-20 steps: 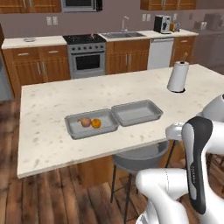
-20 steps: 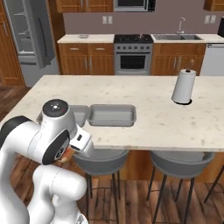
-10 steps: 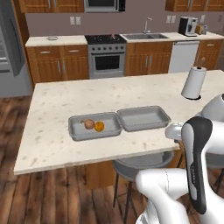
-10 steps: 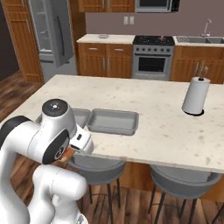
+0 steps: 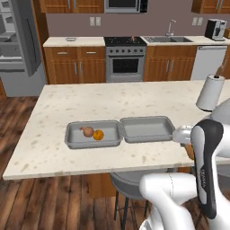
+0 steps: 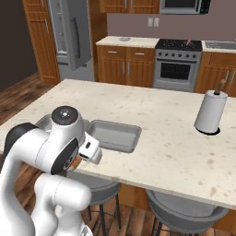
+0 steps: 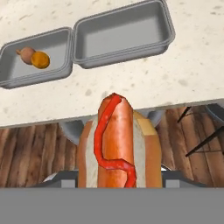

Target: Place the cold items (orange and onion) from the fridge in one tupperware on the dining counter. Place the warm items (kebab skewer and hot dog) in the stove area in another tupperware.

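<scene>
Gripper (image 7: 114, 186) holds hot dog (image 7: 114, 140) — no lettering legible.

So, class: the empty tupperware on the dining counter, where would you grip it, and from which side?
Grip the empty tupperware by its raised rim on the long edge facing the robot, coming from above. It lies flat and open, and the tupperware with the onion and orange adjoins its left side.

A home kitchen — wooden cabinets (image 5: 76, 69), steel stove (image 5: 125, 58) beneath a microwave (image 5: 125, 5), fridge (image 5: 15, 45), sink (image 5: 166, 38), dishwasher (image 5: 207, 63), pale stone island worktop (image 5: 112, 108) with stools (image 6: 184, 212) — plank floor (image 5: 18, 112).
</scene>
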